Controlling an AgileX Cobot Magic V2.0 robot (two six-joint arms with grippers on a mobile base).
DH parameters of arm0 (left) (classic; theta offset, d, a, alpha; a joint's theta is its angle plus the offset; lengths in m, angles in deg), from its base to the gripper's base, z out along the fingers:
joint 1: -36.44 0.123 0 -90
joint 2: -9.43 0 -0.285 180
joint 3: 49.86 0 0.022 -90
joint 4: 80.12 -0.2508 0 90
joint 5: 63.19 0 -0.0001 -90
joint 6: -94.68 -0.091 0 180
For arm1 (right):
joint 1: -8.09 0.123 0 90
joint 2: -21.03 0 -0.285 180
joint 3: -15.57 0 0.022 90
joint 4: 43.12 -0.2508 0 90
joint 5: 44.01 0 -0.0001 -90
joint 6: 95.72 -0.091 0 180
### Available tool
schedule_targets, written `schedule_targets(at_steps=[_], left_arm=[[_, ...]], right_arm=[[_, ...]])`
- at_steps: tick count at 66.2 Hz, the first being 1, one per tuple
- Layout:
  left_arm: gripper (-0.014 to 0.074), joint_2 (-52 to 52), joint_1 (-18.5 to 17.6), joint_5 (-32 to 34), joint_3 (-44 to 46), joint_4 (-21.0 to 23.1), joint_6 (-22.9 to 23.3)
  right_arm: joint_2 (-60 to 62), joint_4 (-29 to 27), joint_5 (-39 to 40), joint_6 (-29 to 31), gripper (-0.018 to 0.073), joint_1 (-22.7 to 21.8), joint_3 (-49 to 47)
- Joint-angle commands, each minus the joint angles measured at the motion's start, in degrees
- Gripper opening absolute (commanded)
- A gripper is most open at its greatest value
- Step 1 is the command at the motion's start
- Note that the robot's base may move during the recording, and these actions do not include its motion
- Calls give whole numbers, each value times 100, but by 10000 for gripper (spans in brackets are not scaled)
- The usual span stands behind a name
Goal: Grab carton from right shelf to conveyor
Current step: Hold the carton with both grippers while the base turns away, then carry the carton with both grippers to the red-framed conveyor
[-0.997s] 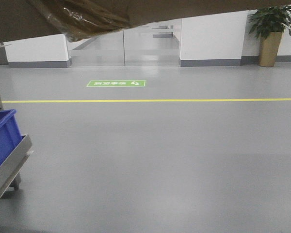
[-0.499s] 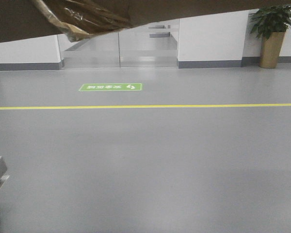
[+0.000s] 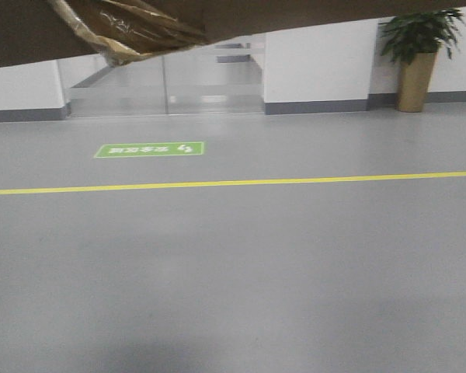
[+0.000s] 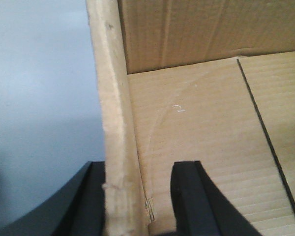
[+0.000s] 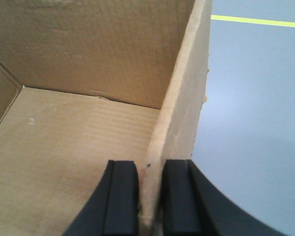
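Left tool [image 4: 137, 201] and right tool [image 5: 150, 196] pinch brown corrugated carton [image 4: 201, 137].

Smooth light grey floor [image 3: 241, 280], slightly glossy, filling most of the front view. Thin yellow line [image 3: 233, 183] painted across it from left to right edge, a bit tilted. Green rectangular sticker [image 3: 149, 149] with white marks, flat on floor beyond the line, left of centre. Tall tan planter [image 3: 414, 81] with leafy plant [image 3: 419, 31] standing far right, by the wall. Same grey surface and yellow line in right wrist view.
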Motion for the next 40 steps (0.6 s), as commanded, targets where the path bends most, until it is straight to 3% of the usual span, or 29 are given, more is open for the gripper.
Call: schedule_targets(at_steps=[1, 40], left_arm=[[-14, -70, -85, 191, 10, 246, -197], [-14, -70, -85, 307, 10, 72, -197]], right_arm=[[31, 0, 527, 28, -67, -35, -30], [-253, 0, 873, 28, -67, -35, -30]])
